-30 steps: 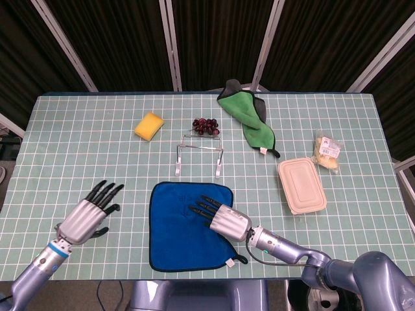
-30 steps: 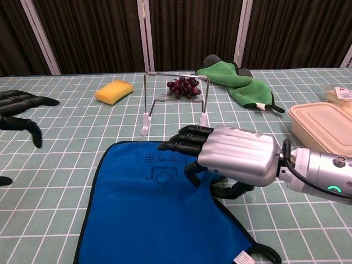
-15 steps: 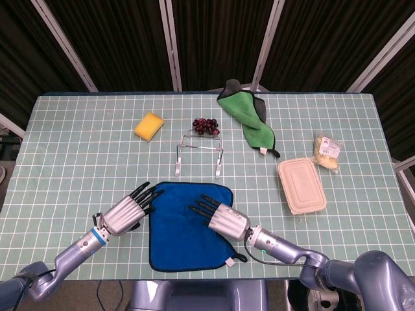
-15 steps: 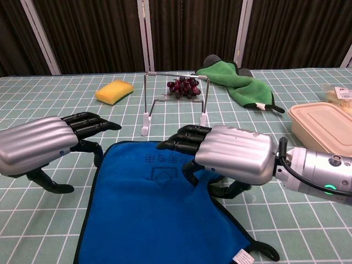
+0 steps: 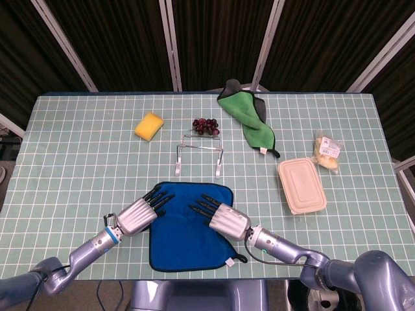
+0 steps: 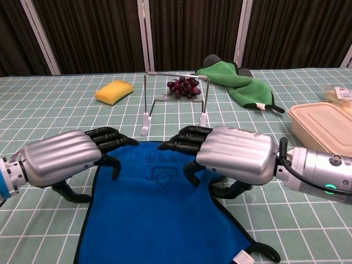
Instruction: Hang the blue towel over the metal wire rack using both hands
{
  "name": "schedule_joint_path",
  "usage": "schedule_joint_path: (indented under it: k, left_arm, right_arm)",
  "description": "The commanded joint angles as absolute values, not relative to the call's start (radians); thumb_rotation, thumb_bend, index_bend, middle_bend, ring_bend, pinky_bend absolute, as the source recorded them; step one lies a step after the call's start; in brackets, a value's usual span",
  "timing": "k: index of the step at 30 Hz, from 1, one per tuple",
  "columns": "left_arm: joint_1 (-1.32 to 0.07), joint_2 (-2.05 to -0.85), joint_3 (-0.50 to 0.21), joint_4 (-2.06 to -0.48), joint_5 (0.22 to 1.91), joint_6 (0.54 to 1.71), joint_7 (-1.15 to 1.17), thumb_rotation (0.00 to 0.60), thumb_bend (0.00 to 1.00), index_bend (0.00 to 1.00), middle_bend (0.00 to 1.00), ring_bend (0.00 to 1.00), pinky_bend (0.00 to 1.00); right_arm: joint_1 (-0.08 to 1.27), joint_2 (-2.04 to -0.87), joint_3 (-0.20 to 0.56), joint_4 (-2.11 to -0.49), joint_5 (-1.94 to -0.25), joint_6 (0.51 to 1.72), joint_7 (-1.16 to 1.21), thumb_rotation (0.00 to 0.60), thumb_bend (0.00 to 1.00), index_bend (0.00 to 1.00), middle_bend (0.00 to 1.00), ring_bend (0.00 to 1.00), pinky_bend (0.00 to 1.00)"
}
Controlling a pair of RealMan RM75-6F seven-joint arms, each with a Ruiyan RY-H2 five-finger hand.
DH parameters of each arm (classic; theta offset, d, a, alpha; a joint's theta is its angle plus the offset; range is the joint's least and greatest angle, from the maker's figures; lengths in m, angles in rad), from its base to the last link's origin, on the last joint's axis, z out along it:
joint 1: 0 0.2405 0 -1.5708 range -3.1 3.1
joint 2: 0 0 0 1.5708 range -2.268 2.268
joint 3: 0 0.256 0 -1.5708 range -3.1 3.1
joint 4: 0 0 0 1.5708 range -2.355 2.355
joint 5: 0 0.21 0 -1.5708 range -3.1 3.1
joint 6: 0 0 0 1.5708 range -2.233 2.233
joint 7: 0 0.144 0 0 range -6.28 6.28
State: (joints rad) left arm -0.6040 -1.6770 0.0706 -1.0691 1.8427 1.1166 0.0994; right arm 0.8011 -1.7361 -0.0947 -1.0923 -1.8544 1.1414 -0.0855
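Observation:
The blue towel [image 5: 188, 233] [image 6: 159, 220] lies mostly flat near the table's front edge. Just behind it stands the metal wire rack [image 5: 200, 154] [image 6: 175, 99], upright and bare. My left hand [image 5: 138, 215] [image 6: 60, 158] is at the towel's far left corner, palm down, with its dark fingers [image 6: 113, 138] spread over the towel's edge and nothing held. My right hand [image 5: 227, 220] [image 6: 236, 154] holds the towel's right edge pinched up between thumb and forefinger. Its thumb sits low against the towel's right edge.
A yellow sponge [image 5: 149, 125] [image 6: 114, 91] lies at the back left. Dark grapes [image 5: 206, 126] [image 6: 184, 87] sit right behind the rack, with a green cloth [image 5: 249, 116] [image 6: 236, 82] beside them. A lidded beige container [image 5: 301, 186] [image 6: 324, 124] and a snack packet [image 5: 327, 150] are at the right.
My left hand has swept right across the table from the far left and reached the towel's left corner. The right hand and the towel have stayed put.

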Motion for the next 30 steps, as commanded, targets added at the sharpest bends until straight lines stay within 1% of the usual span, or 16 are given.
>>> schedule_joint_path:
  k: [1,14,17,21,25,26,28,30]
  left_arm:
    - [-0.611,-1.685,0.071,-1.07,1.838,1.12,0.097,0.6,0.19,0.42,0.0,0.0,0.0]
    - [-0.634,-1.69,0.084,-1.092,1.82,1.118,0.122,0.6,0.19,0.42,0.0,0.0,0.0]
    - [-0.638,-1.696,0.087,-1.091,1.813,1.114,0.121,0.6,0.23,0.42,0.0,0.0,0.0]
    - [-0.642,-1.703,0.09,-1.09,1.809,1.117,0.115,0.6,0.34,0.44,0.0,0.0,0.0]
    - [-0.642,-1.708,0.092,-1.088,1.804,1.128,0.104,0.6,0.47,0.5,0.0,0.0,0.0]
    - [-0.642,-1.708,0.093,-1.088,1.803,1.131,0.102,0.6,0.48,0.52,0.0,0.0,0.0]
    - [-0.64,-1.71,0.092,-1.088,1.801,1.14,0.095,0.6,0.51,0.61,0.0,0.0,0.0]
    - [-0.638,-1.712,0.088,-1.088,1.798,1.154,0.088,0.6,0.51,0.68,0.0,0.0,0.0]
  right_arm:
    - [0.802,-1.739,-0.096,-1.09,-1.856,1.142,-0.084,0.6,0.49,0.6,0.0,0.0,0.0]
    - [0.802,-1.758,-0.104,-1.068,-1.863,1.152,-0.072,0.6,0.49,0.6,0.0,0.0,0.0]
    - [0.801,-1.759,-0.105,-1.067,-1.863,1.155,-0.072,0.6,0.49,0.6,0.0,0.0,0.0]
    - [0.8,-1.756,-0.103,-1.07,-1.862,1.16,-0.071,0.6,0.49,0.6,0.0,0.0,0.0]
    - [0.799,-1.749,-0.103,-1.077,-1.863,1.166,-0.072,0.6,0.49,0.6,0.0,0.0,0.0]
    - [0.798,-1.747,-0.103,-1.079,-1.864,1.168,-0.073,0.6,0.49,0.6,0.0,0.0,0.0]
    - [0.798,-1.742,-0.103,-1.086,-1.866,1.175,-0.074,0.6,0.49,0.6,0.0,0.0,0.0]
    - [0.796,-1.736,-0.1,-1.096,-1.867,1.184,-0.073,0.6,0.49,0.6,0.0,0.0,0.0]
